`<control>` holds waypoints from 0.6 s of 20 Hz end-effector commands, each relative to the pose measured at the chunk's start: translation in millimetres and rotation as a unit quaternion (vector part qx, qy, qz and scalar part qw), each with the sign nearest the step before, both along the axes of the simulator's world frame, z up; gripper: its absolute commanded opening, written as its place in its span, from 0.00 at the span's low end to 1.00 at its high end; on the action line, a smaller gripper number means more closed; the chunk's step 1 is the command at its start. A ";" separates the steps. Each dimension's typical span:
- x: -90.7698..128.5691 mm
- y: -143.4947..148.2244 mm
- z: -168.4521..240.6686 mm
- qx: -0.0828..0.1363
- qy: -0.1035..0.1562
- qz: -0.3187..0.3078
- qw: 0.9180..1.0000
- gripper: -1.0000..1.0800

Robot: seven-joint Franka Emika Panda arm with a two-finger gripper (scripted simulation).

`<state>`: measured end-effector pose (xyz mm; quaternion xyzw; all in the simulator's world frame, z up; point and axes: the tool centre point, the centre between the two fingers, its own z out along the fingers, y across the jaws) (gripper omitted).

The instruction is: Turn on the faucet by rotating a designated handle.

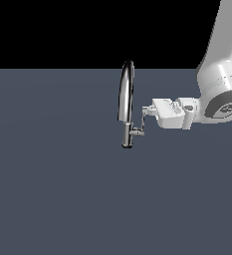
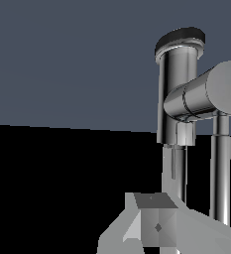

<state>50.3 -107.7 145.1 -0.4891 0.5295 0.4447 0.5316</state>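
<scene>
The chrome faucet (image 1: 126,99) stands mid-scene, its tall arched spout rising from a short cylindrical base. The handle (image 1: 143,122) is a thin upright blade on a short stub sticking out of the base toward the exterior view's right. My gripper (image 1: 147,111) reaches in level from that side, its fingertips right at the top of the blade. In the wrist view the base of the faucet (image 2: 179,84) and the stub loom close, and the handle (image 2: 175,161) runs to the fingers (image 2: 156,223), which sit pressed together. Nothing is held between them.
A flat dark grey floor (image 1: 53,174) surrounds the faucet. The white arm (image 1: 219,74) comes down from the exterior view's upper right.
</scene>
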 end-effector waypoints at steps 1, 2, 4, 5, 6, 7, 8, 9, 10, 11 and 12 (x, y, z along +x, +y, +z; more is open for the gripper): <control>0.4 1.7 -9.3 0.012 0.010 -0.012 1.000 0.00; 0.3 2.3 -11.9 0.016 0.013 -0.015 1.000 0.00; 0.2 3.3 -15.6 0.020 0.017 -0.019 0.999 0.00; 0.2 3.6 -16.7 0.021 0.018 -0.021 0.999 0.00; 0.2 3.8 -17.3 0.022 0.018 -0.021 0.999 0.00; 0.2 3.9 -17.5 0.023 0.018 -0.022 0.999 0.00; 0.2 3.9 -17.5 0.023 0.018 -0.022 0.999 0.00; 0.2 3.9 -17.5 0.023 0.018 -0.022 0.999 0.00; 0.2 3.9 -17.5 0.023 0.018 -0.022 0.999 0.00; 0.0 3.9 -17.5 0.022 0.018 -0.021 0.999 0.00; -2.5 4.4 -16.9 0.022 0.018 -0.021 0.999 0.00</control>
